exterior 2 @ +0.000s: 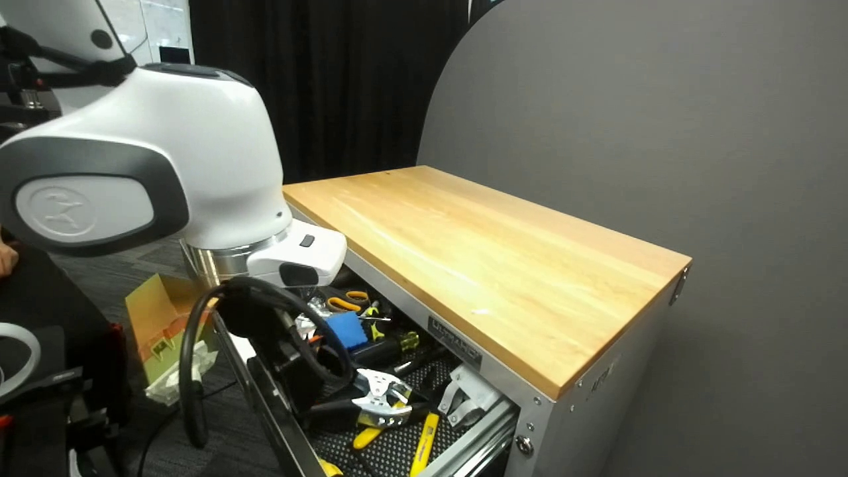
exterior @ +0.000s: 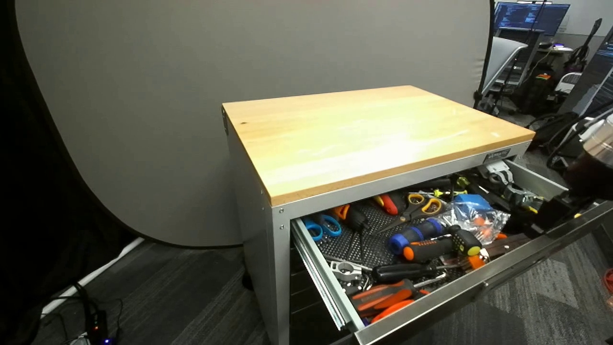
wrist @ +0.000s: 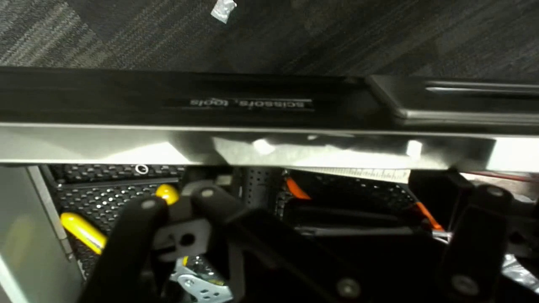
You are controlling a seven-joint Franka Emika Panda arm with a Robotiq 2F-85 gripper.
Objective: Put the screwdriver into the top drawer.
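A small stubby black screwdriver with a yellow end (exterior: pixel 465 240) lies among tools inside the top drawer. I cannot make it out in the wrist view. The top drawer is pulled open; its grey metal front rim shows in both exterior views (exterior: pixel 479 283) (exterior 2: pixel 268 409). In the wrist view its front panel (wrist: pixel 269 101) bears an upside-down label, "scissors, tools". My gripper (wrist: pixel 324 185) has its fingers spread wide, with nothing seen held between them. It is low at the drawer's front rim, away from the screwdriver toward the spring clamps, in an exterior view (exterior: pixel 545 219).
The wooden tabletop (exterior: pixel 364 129) overhangs the drawer's back. Blue-handled (exterior: pixel 415 235) and orange-handled tools (exterior: pixel 383 294), scissors (exterior: pixel 421 207), a plastic bag (exterior: pixel 479 223) and a spring clamp (exterior 2: pixel 383 397) crowd the drawer. A black cable loop (exterior 2: pixel 192 371) hangs beside the gripper.
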